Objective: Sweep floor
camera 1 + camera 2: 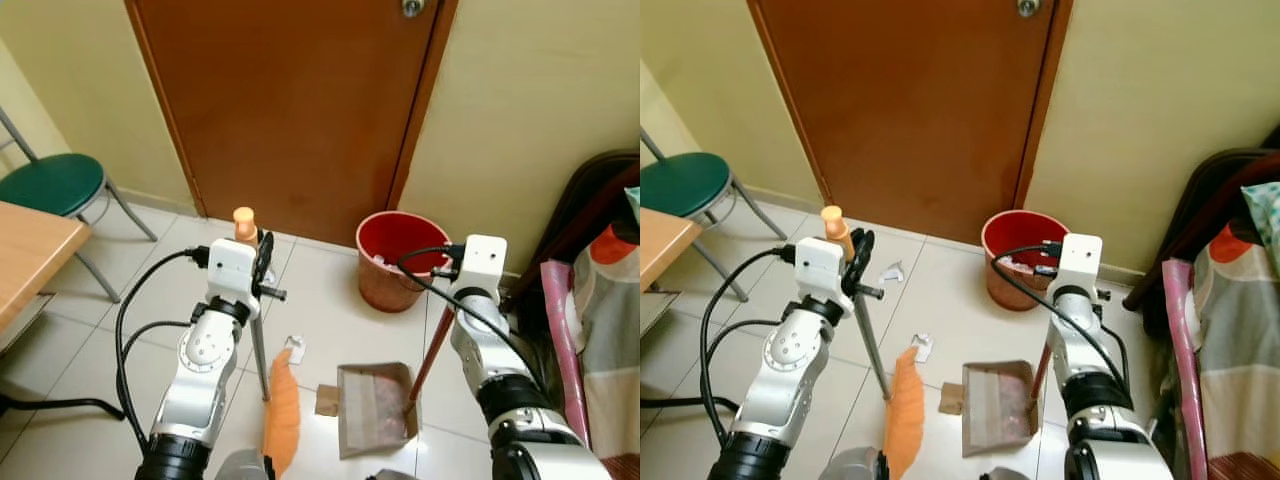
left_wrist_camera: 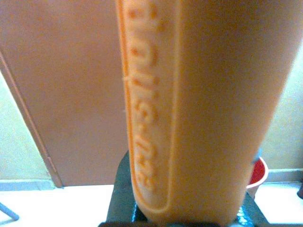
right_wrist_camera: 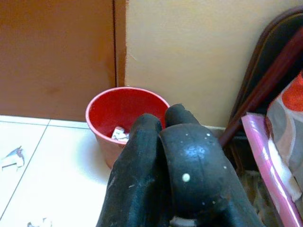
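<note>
Floor [image 1: 320,320]: white tiles, paper scraps [image 1: 923,346] near broom head | broom [image 1: 281,413]: orange bristles on floor beside dustpan [image 1: 375,405], handle top clamped in left tool [image 1: 262,262] | right tool [image 3: 165,161]: fingers pressed together, gripping dustpan's handle [image 1: 430,358] | red bin [image 1: 400,258] by door [image 1: 290,110], paper inside

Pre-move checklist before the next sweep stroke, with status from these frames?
1. Left hand gripping the orange-handled broom: ok.
2. Right hand shut on the dustpan's red handle: ok.
3. Brown dustpan flat on the floor beside the bristles: ok.
4. Litter left on the tiles: white scrap, another, cardboard piece: not ok.
5. Red bucket upright near the door: ok.
</note>
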Tool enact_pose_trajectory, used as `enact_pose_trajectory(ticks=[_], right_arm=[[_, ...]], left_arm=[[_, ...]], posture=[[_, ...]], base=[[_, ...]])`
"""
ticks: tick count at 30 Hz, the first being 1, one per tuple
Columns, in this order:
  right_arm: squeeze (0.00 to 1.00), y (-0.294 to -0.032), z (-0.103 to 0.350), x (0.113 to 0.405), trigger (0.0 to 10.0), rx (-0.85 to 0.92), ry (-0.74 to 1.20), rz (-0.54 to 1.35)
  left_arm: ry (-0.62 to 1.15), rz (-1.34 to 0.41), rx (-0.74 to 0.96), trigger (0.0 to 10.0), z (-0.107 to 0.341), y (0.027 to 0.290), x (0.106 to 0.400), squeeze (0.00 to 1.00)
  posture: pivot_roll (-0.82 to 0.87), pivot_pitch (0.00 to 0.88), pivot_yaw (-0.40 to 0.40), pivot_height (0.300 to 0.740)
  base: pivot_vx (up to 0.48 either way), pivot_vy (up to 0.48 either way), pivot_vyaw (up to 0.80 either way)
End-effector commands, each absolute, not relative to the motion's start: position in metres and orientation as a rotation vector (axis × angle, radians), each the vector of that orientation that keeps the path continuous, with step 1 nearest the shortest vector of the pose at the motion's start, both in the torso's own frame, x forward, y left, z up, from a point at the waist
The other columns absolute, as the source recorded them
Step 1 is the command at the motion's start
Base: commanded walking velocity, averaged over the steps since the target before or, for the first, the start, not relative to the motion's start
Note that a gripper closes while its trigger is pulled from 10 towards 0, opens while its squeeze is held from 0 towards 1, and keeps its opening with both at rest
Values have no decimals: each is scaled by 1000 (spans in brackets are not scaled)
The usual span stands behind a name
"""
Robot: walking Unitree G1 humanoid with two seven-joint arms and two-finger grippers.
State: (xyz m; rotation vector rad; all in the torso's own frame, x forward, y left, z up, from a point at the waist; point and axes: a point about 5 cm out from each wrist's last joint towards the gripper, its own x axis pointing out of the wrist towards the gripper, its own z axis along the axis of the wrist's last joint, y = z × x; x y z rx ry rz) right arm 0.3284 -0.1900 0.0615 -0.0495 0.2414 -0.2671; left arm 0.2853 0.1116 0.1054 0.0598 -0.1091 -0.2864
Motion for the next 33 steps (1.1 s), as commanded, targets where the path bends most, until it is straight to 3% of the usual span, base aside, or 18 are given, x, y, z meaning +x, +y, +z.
enact_pose_trajectory(ticks=[1, 10, 20, 23, 28, 33], right_arm=[[0, -183, 67, 333, 10000, -47, 227, -268], [0, -167, 65, 331, 10000, -72, 214, -245], [0, -167, 65, 332, 10000, -46, 217, -242], [0, -168, 65, 332, 10000, -45, 215, -243], [0, -172, 67, 334, 10000, -29, 213, -251], [0, -175, 68, 334, 10000, -13, 214, -257]], left_arm=[[-99, -299, 6, 10000, 101, 103, 289, 0], [-96, -427, -87, 10000, 104, 68, 292, 0], [-210, -543, -211, 10000, 145, 40, 294, 0], [-229, -534, -198, 10000, 148, 43, 295, 0], [-263, -422, -275, 10000, 162, 68, 305, 0], [-303, -317, -237, 10000, 171, 93, 313, 0]], posture=[[-23, 77, -25, 740], [-19, 90, -27, 740], [-28, 86, -25, 740], [-30, 85, -26, 740], [-29, 86, -32, 740], [-29, 88, -33, 740]], base=[[0, 0, 0], [0, 0, 0], [0, 0, 0], [0, 0, 0], [0, 0, 0], [0, 0, 0]])
